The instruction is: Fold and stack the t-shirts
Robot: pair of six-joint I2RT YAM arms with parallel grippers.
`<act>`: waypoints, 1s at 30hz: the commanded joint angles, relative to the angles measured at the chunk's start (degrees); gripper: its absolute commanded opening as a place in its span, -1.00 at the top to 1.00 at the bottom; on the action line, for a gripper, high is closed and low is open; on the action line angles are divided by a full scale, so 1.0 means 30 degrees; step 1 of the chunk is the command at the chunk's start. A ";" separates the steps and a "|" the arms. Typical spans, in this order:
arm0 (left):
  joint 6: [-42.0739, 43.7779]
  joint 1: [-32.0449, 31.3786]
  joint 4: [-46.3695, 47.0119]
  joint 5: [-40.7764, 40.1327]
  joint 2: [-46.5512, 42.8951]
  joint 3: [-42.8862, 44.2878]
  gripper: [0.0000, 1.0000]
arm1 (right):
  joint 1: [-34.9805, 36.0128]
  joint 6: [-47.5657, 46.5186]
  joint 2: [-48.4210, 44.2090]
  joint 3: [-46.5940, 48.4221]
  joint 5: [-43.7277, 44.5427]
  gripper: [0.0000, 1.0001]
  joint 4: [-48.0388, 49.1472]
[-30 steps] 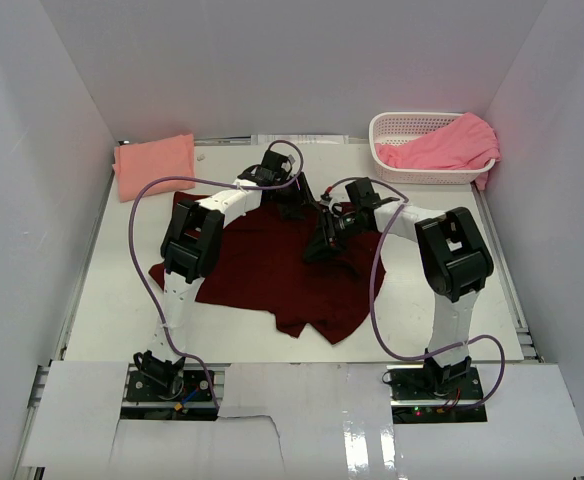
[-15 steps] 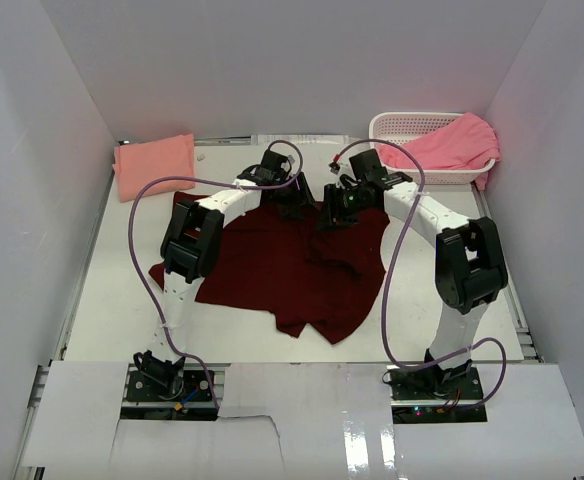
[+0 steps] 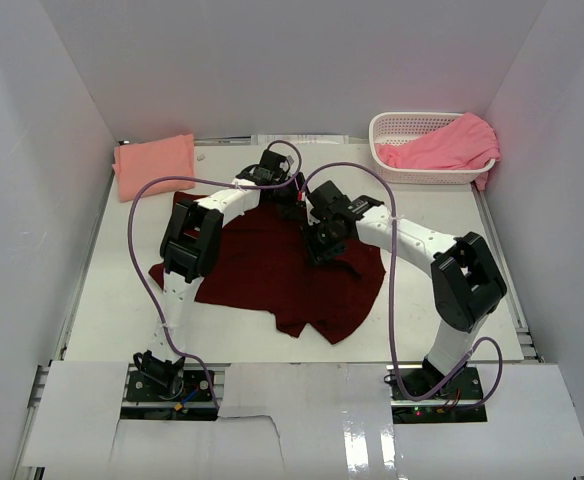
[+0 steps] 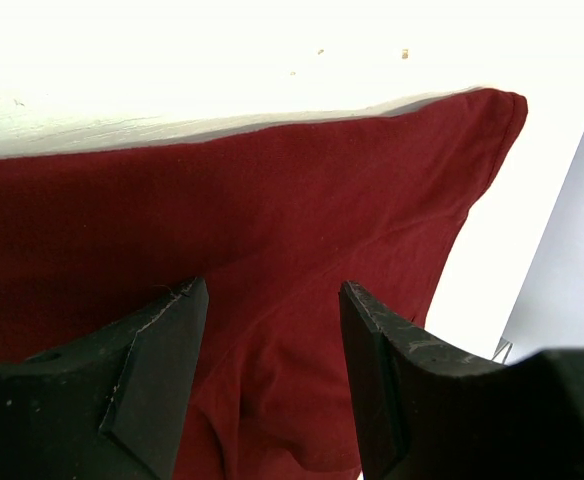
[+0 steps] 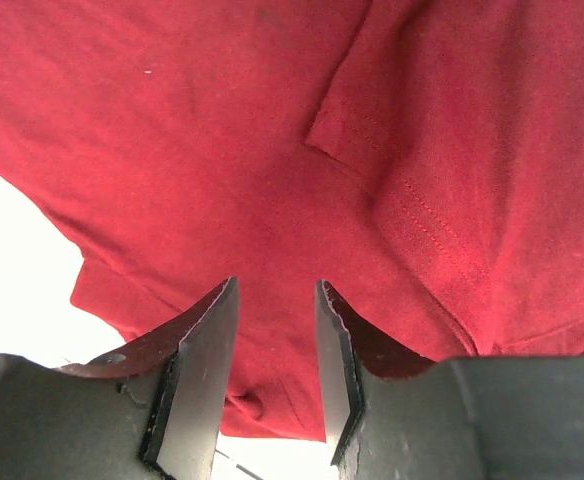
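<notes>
The table (image 3: pixel 112 290) was white and flat, and plain white walls (image 3: pixel 292 60) closed it on the left, the right and the far side. The maroon shirt (image 3: pixel 272 275) lay spread and wrinkled in the middle of the table, with one corner reaching toward the near edge. The salmon shirt (image 3: pixel 154 165) lay folded at the far left corner. The pink shirt (image 3: pixel 442 145) hung half out of a white basket (image 3: pixel 392 128) at the far right corner. The left gripper (image 4: pixel 270 300) stood at the far edge of the maroon shirt, its jaws wide apart with nothing between them, and only cloth showed below. The right gripper (image 5: pixel 274 300) was low over the right part of the same shirt, near a sleeve seam, its jaws set to a narrower gap and also pinching nothing. Compared with one second before, the right side of the maroon shirt lay about the same. The right gripper had gone to the far edge of the shirt half a second before and was now back over its middle. The left arm (image 3: pixel 197 235) had not moved.
</notes>
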 commanded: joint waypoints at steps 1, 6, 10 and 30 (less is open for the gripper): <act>0.0150 0.0103 -0.0980 0.0185 -0.0017 -0.0164 -0.34 | 0.0133 -0.0181 0.0012 0.0167 0.1707 0.14 -0.0207; 0.0149 0.0103 -0.0980 0.0302 0.0130 -0.0311 -0.34 | 0.0660 -0.0211 0.1240 0.0780 0.2760 0.14 0.0114; 0.0149 0.0103 -0.1038 0.0332 0.0247 -0.0369 -0.34 | 0.0924 -0.0327 0.2033 0.1278 0.3084 0.15 0.0407; 0.0266 0.0103 -0.2006 -0.0489 0.0569 -0.0253 -0.33 | 0.1335 -0.0474 0.4846 0.3859 0.3435 0.24 0.0582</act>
